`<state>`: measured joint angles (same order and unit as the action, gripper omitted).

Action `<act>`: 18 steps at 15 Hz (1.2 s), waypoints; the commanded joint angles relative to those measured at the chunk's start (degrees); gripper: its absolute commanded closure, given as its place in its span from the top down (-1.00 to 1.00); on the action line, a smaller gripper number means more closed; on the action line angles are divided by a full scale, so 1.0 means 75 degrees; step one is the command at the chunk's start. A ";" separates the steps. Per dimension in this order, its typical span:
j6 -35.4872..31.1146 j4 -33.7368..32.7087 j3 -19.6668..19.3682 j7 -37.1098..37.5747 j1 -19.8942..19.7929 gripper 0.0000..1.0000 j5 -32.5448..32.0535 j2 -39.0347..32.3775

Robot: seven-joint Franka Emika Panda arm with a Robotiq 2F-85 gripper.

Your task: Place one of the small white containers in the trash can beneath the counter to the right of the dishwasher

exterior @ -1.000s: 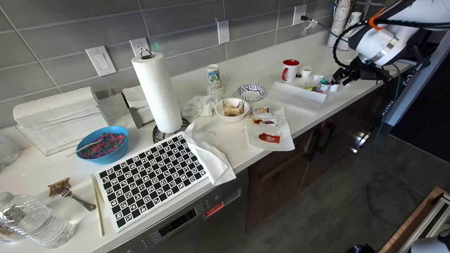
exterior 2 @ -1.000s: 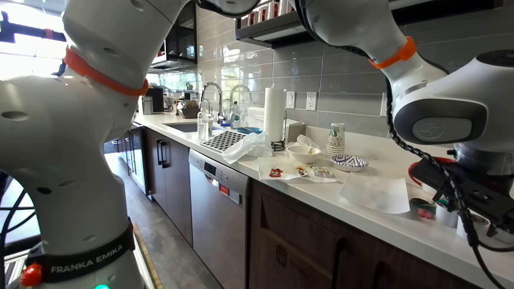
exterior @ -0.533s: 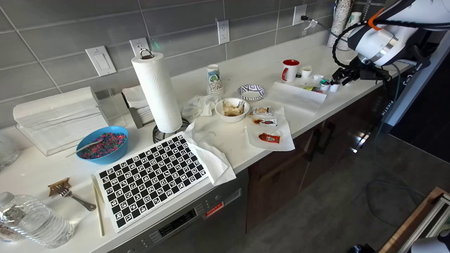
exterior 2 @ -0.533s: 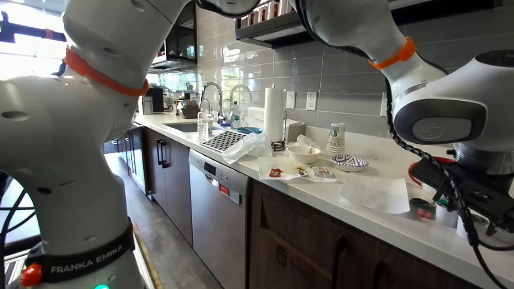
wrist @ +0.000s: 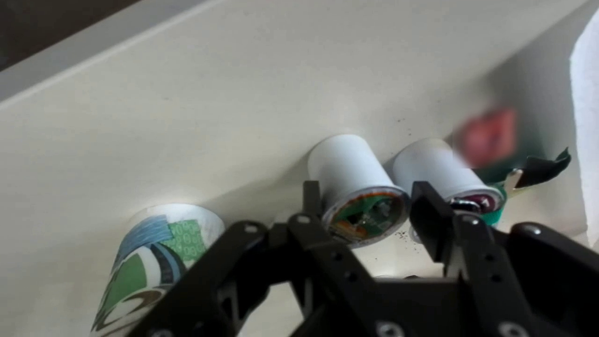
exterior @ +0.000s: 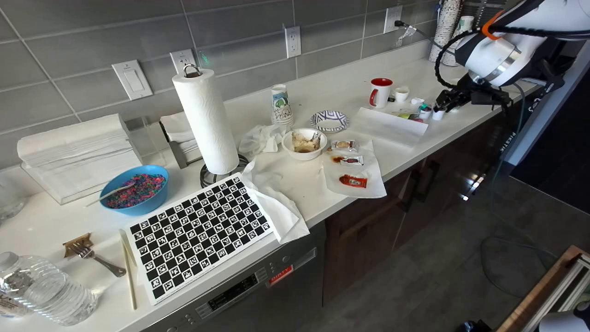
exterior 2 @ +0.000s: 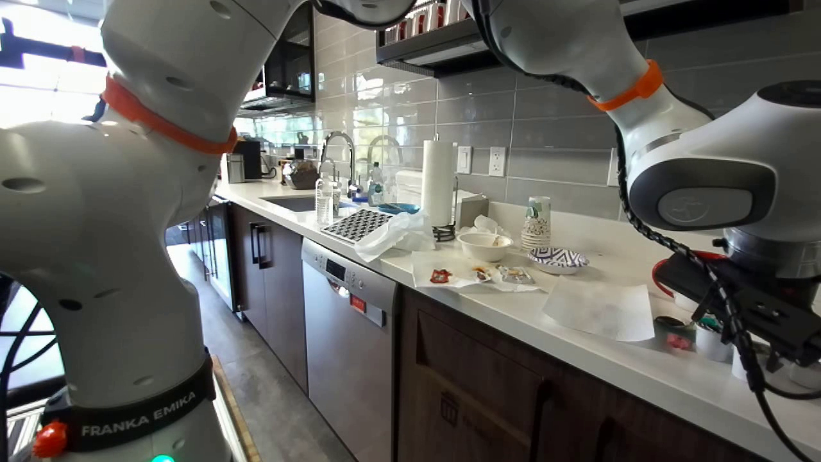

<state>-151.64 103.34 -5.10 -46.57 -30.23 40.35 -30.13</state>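
The reaching seemed done: the gripper [wrist: 368,203] flanked one small white container [wrist: 346,164] on the counter [wrist: 224,112], but whether the fingers [wrist: 427,208] pinched it, I could not tell. Lifting and disposal remained.

in the wrist view, open counter [wrist: 210,103] spreads across the upper and left-centre frame, giving passage above the central small white container [wrist: 344,161]. the gripper [wrist: 366,206] has its fingers [wrist: 428,215] parted to either side of that container, any contact being indiscernible; just right of it, a second white container [wrist: 433,164] leaves only a narrow gap. a printed cup [wrist: 154,262] blocks the lower left, while a blurred red scrap [wrist: 486,135] and a white sheet [wrist: 585,98] hem in the right edge.
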 commanded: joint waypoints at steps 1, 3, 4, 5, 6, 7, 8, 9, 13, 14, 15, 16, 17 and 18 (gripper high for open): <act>-0.0193 -0.0046 0.0106 -0.0046 -0.0099 0.03 -0.0130 -0.0117; -0.0196 -0.0032 0.0110 -0.0056 -0.0101 -0.04 -0.0132 -0.0107; -0.0195 -0.0026 0.0114 -0.0064 -0.0106 -0.21 -0.0126 -0.0100; -0.0203 -0.0009 0.0125 -0.0079 -0.0113 -0.53 -0.0108 -0.0089; -0.0205 0.0005 0.0139 -0.0090 -0.0119 -0.60 -0.0085 -0.0073; -0.0210 0.0033 0.0150 -0.0103 -0.0120 -0.69 -0.0070 -0.0046; -0.0213 0.0063 0.0164 -0.0117 -0.0125 -0.76 -0.0050 -0.0020; -0.0212 0.0105 0.0168 -0.0116 -0.0122 -0.85 -0.0042 0.0014; -0.0261 0.0246 0.0185 -0.0121 -0.0139 -0.89 0.0028 0.0099; -0.0265 0.0270 0.0191 -0.0125 -0.0149 -0.94 0.0046 0.0118; -0.0266 0.0323 0.0214 -0.0150 -0.0175 -0.96 0.0091 0.0168; -0.0259 0.0359 0.0250 -0.0186 -0.0210 -0.98 0.0155 0.0210; -0.0263 0.0460 0.0268 -0.0191 -0.0226 -1.00 0.0201 0.0316; -0.0266 0.0555 0.0306 -0.0226 -0.0257 -0.95 0.0274 0.0411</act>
<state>-151.77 103.83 -4.34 -46.59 -30.97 40.72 -29.27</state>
